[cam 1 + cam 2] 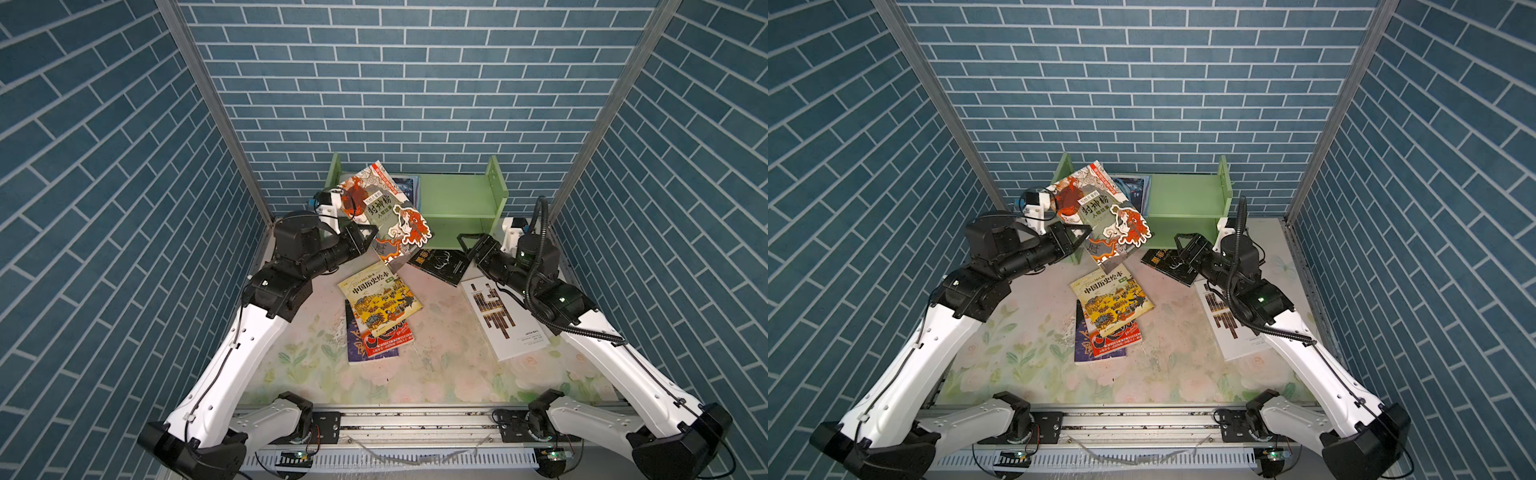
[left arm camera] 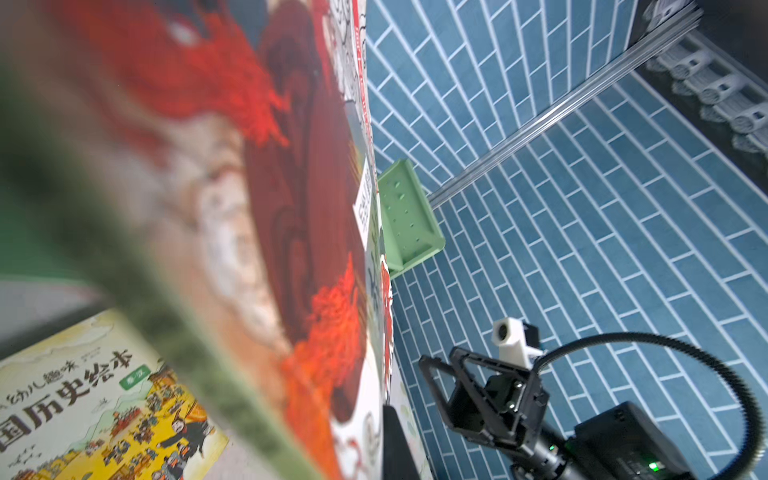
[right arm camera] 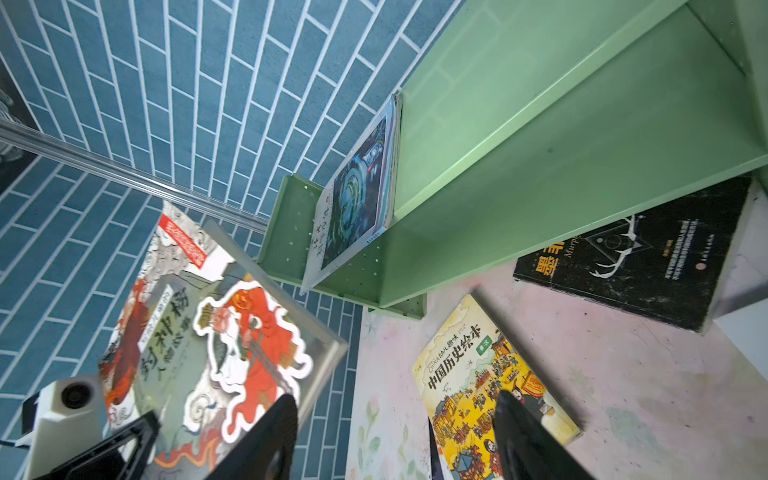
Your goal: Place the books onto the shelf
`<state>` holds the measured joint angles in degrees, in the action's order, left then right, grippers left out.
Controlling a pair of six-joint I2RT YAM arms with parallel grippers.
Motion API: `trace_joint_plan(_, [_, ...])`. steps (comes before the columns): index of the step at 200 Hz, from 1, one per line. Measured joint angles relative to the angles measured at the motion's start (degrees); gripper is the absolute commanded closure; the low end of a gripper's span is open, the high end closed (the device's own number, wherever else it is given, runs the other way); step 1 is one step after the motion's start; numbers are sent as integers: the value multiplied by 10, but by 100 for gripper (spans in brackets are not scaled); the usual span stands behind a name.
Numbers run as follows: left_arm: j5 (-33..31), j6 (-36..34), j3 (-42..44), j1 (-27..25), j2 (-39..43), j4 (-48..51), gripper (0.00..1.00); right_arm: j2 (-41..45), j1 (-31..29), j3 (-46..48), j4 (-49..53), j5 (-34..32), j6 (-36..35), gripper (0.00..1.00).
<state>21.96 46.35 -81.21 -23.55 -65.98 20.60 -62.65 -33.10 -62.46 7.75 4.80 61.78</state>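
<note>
Left gripper (image 1: 371, 236) clamped on red book (image 1: 386, 208), held tilted in the air before shelf (image 1: 457, 199) left end; right gripper (image 1: 465, 245) fingers apart, empty, by black book (image 1: 440, 266); blue book (image 1: 409, 189) stands in shelf; yellow book (image 1: 380, 299), white book (image 1: 503, 320) flat on table (image 1: 436, 365).

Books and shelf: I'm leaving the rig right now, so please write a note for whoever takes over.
Left claw: shut on the red-figure book, held tilted in the air before the shelf.
Right claw: open, empty, by the black book.
Done: a blue book stands on the shelf.
To do: the held book, black book, white book, and yellow book atop a small pile on the table.
</note>
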Motion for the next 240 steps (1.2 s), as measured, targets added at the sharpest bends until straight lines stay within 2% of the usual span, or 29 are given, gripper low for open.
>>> trace_joint_plan(30, [-10, 9, -97, 0, -45, -6, 100, -7, -1, 2, -57, 21, 31, 15])
trace_joint_plan(53, [-18, 26, -136, 0, -68, -29, 100, -9, -4, 2, -105, 29, 42, 15])
trace_joint_plan(86, [-47, 57, -133, -1, -87, -78, 100, -44, -19, -5, -204, 39, 55, 15])
trace_joint_plan(127, [-92, 88, -113, -4, -120, -133, 100, -172, -45, -82, -322, 67, 73, 21])
trace_joint_plan(178, [-116, 120, -112, -8, -148, -172, 100, -268, -55, -166, -370, 92, 89, 28])
trace_joint_plan(190, [-117, 129, -111, -9, -152, -185, 100, -278, -56, -181, -375, 94, 90, 31])
trace_joint_plan(215, [-116, 145, -110, -14, -162, -205, 100, -295, -56, -205, -382, 96, 102, 47])
trace_joint_plan(225, [-116, 150, -108, -16, -166, -210, 100, -303, -56, -214, -382, 97, 104, 56])
trace_joint_plan(240, [-115, 158, -104, -20, -169, -218, 99, -311, -56, -225, -382, 96, 106, 74])
